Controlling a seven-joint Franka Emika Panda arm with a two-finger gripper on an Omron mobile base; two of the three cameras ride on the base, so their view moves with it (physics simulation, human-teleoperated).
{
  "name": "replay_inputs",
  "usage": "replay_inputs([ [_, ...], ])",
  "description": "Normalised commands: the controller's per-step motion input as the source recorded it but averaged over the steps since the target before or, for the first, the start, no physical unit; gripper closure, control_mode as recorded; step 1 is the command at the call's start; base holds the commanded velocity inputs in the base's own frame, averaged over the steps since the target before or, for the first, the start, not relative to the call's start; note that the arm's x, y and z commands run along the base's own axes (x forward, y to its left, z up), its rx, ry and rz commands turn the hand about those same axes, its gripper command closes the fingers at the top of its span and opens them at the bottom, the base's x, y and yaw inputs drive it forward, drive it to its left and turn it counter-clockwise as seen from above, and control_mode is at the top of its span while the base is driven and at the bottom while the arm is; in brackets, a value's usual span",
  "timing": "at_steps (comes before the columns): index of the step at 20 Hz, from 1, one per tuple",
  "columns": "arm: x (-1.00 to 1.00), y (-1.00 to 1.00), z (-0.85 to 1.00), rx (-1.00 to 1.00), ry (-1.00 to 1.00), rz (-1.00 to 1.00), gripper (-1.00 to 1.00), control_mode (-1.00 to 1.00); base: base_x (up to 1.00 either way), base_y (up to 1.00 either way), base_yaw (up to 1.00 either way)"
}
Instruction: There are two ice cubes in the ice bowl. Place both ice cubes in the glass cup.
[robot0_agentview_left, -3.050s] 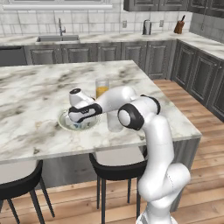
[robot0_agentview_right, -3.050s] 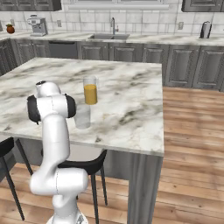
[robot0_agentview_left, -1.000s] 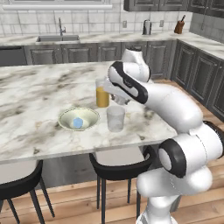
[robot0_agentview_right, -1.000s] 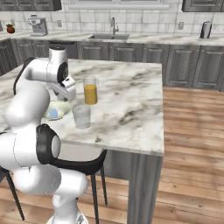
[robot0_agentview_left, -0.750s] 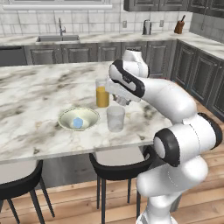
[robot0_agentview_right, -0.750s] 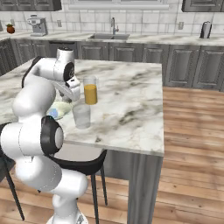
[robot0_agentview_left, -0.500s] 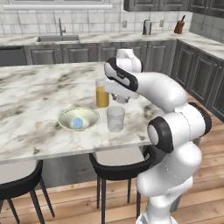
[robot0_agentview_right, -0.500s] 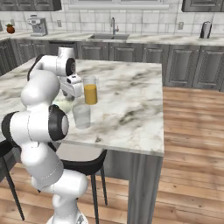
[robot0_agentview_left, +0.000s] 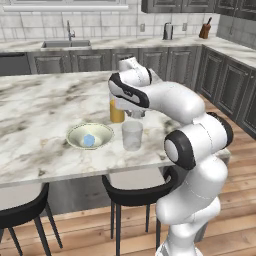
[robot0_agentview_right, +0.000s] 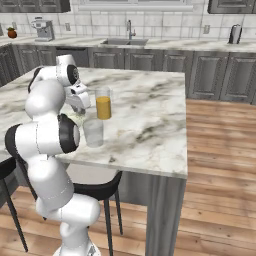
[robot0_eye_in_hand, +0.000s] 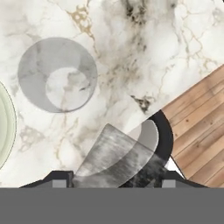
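— So where does the pincer (robot0_agentview_left: 136, 114) stand against the glass cup (robot0_agentview_left: 132, 135)?

— It hangs just above the cup and a little toward the far side of the desk (robot0_agentview_left: 35, 105), in front of the juice glass (robot0_agentview_right: 103, 103). Looking down along the hand, the cup's round mouth (robot0_eye_in_hand: 57, 74) lies up and to the left of the fingertips, so the pincer is not yet centred over it.

— And the ice?

— One ice cube (robot0_agentview_left: 89, 141), pale blue and translucent, sits in the ice bowl (robot0_agentview_left: 76, 135), which stands on the desk just left of the cup, near but apart. A second cube rides between the fingers.

— Is the pincer spread or pressed together?

— It is closed on the second cube, though the tips barely show at the bottom of the hand view, and both base views blur them against the hand.

— Materials?

— The cup is clear, straight-walled and short, and looks empty from above. The bowl is wide and shallow, greenish cream with a smooth rim (robot0_eye_in_hand: 8, 127). The desk is glossy veined marble, so a dropped cube would likely skid.
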Motion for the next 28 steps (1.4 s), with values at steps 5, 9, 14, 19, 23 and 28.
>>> replay_inputs([
  [5, 0.00, -0.23, -0.16, 0.01, -0.05, 0.00, 1.00, -1.00, 0.00, 0.00, 0.00],
  [9, 0.06, -0.09, -0.06, 0.07, -0.09, -0.03, 1.00, -1.00, 0.00, 0.00, 0.00],
  [14, 0.33, 0.00, -0.07, 0.06, -0.06, -0.06, 1.00, -1.00, 0.00, 0.00, 0.00],
  [19, 0.46, 0.00, -0.11, 0.00, 0.00, -0.06, 1.00, -1.00, 0.00, 0.00, 0.00],
  [23, 0.49, 0.00, -0.18, 0.02, 0.00, -0.06, 1.00, -1.00, 0.00, 0.00, 0.00],
  [28, 0.36, 0.00, -0.19, 0.12, 0.00, -0.05, 1.00, -1.00, 0.00, 0.00, 0.00],
])
